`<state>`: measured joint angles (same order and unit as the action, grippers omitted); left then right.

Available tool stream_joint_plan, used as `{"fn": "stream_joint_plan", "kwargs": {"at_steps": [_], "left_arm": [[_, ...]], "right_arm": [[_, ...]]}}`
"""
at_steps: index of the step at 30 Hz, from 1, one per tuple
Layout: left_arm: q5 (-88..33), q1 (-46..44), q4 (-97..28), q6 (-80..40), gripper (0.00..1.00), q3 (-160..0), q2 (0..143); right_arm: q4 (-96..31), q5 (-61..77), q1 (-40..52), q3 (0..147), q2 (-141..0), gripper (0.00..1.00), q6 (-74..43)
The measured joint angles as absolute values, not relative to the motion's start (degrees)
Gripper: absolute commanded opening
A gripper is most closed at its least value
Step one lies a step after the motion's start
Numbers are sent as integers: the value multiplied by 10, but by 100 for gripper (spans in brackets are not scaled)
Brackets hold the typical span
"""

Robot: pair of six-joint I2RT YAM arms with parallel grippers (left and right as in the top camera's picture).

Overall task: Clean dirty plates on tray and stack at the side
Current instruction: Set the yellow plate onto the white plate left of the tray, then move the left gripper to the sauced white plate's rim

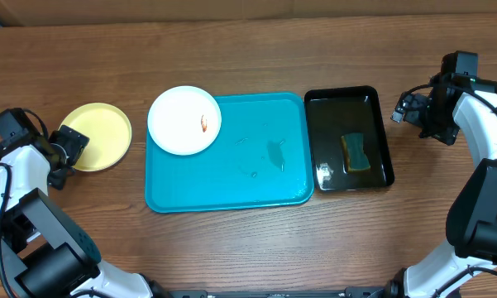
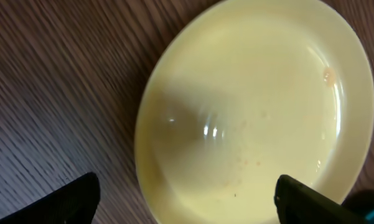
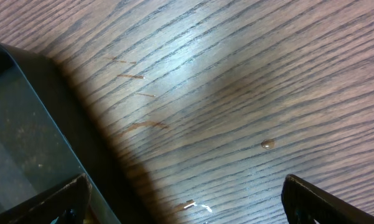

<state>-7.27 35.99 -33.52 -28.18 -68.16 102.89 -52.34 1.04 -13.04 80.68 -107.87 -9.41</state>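
While both arms sit out toward the two side edges of the table (image 1: 248,50), I read the left gripper (image 1: 69,147) as spread wide. In its wrist view the two dark fingertips (image 2: 74,198) show far apart at the bottom corners, and nothing is clamped between them. Just ahead of those fingertips lies the pale yellow plate (image 1: 97,136), flat on the bare wood near the table's left edge, clear of the turquoise tray (image 1: 231,186). Up close I can see a small orange speck (image 2: 328,76) near the plate's rim and a few fainter flecks lower in its well. I cannot tell whether either finger touches the plate. The white plate (image 1: 184,120) sits on the far left corner of the turquoise tray, its edge riding over the rim, and carries an orange-brown smear (image 1: 203,123) just right of its middle. On the bare part of the tray I see wet streaks (image 1: 269,153). Just beside the tray's right rim stands the black tray (image 1: 349,98) with a sponge (image 1: 356,152) lying in it. The right gripper (image 1: 407,108) hangs near the table's right edge, beyond the black tray's far right corner. Its jaws are fully apart and hold nothing. Below it is wood grain, with a single droplet (image 3: 267,144), and part of the black tray at the left of its view.
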Motion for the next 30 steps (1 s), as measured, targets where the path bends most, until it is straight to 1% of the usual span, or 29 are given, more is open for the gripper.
{"fn": "stream_joint_plan", "kwargs": {"at_steps": [3,6,7,13,18,22,23,27,28,30], "left_arm": [[-98,356,-347,-282,71,-685,1019],[-130,343,-370,-282,67,-688,991],[-137,335,-378,-282,64,-689,983],[-142,236,-407,-271,64,-695,964],[-91,135,-405,-268,60,-695,968],[-49,85,-400,-268,59,-695,983],[-39,79,-399,-268,57,-695,989],[-19,75,-395,-267,40,-695,1009],[-16,75,-394,-266,38,-695,1013],[-14,75,-391,-266,37,-695,1025]], "right_arm": [[-524,11,-130,807,-1079,100,-94],[-524,11,-130,807,-1079,100,-94],[-524,11,-130,807,-1079,100,-94],[-524,11,-130,807,-1079,100,-94],[-524,10,-130,807,-1079,100,-94],[-524,10,-130,807,-1079,100,-94],[-524,10,-130,807,-1079,100,-94],[-524,10,-130,807,-1079,100,-94],[-523,11,-130,807,-1079,100,-94],[-524,11,-130,807,-1079,100,-94]]}}
